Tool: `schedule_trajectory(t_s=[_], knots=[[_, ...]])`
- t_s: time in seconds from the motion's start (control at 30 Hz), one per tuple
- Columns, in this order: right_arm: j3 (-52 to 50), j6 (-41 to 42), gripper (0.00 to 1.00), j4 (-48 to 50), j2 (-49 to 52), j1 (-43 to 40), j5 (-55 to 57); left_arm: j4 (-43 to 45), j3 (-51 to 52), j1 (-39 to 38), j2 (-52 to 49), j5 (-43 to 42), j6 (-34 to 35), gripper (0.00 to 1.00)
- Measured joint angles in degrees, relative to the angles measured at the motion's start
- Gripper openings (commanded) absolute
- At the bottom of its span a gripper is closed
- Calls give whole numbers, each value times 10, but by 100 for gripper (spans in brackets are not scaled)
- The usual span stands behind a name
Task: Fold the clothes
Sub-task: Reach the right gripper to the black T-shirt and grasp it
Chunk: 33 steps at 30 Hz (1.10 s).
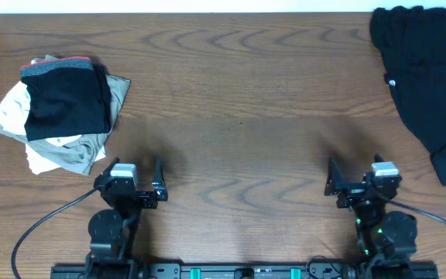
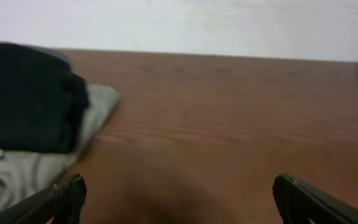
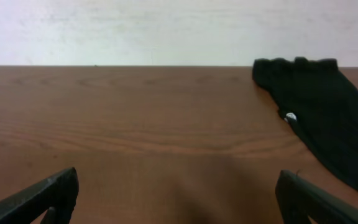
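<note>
Two wide-spread sets, left fingers (image 1: 159, 177), right fingers (image 1: 332, 178); clothes (image 1: 424, 85) lengthwise far-left to near-right.

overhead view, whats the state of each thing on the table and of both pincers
black logo garment: unfolded, rumpled, lying at the table's far right corner, not held
plain black piece: folded, on top of the pile
beige and white garments: crumpled under it
left pincer: open, empty
right pincer: open, empty
</note>
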<state>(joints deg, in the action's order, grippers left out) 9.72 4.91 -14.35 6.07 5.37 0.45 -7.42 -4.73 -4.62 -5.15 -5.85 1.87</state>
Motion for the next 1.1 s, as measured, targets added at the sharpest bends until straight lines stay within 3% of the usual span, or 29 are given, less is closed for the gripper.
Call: schedule_trajectory(t_s=[0.27,0.43,0.6,0.73,0.87,1.1], knots=[[226,5,99,-143,226,0,8,-164,-180,0,-120,-47,22,98],[346,5,99,-242,395,0,1,-320,-334,0,-214,-58,26,98],[401,6,99,-241,503,0,-21,-388,-420,0,-275,-61,26,98],[403,41,99,-217,546,-19,38,-402,-423,0,-281,-61,26,98],[403,88,99,-191,573,-110,97,-403,-423,0,-282,-61,26,98],[407,125,98,-108,622,-353,125,-409,-423,0,-282,-62,26,98]])
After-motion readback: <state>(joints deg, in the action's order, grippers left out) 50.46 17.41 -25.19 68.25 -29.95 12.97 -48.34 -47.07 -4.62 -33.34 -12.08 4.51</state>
